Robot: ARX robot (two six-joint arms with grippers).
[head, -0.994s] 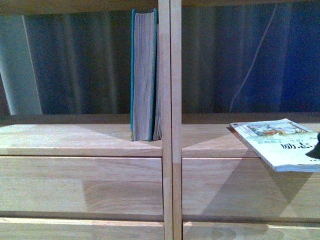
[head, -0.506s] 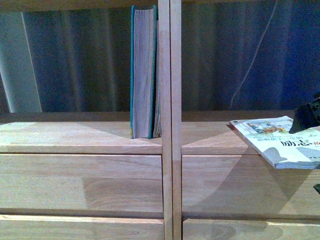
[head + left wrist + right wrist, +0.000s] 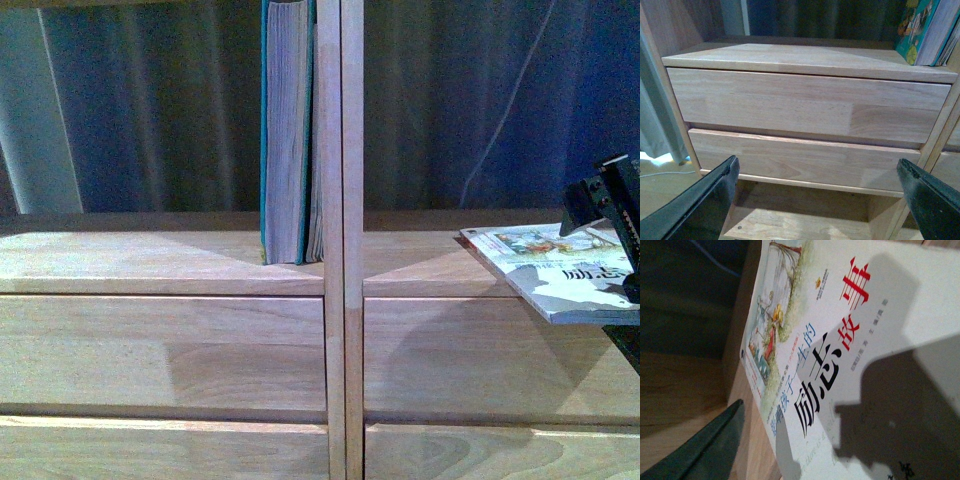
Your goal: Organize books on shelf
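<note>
The right gripper [image 3: 626, 285] has moved in over the paperback [image 3: 545, 272] at 3 o'clock, likely for pickup; whether its fingers [image 3: 697, 450] grip, I can't tell. The left fingers [image 3: 715, 195] hang open.

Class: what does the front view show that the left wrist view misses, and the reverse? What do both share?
Front view only: the thin paperback lying flat, overhanging the right ledge, and the right gripper. Left wrist view only: the left gripper, fingers wide apart, and an open compartment below the drawers. Both: the teal book upright and the left drawer fronts.
</note>
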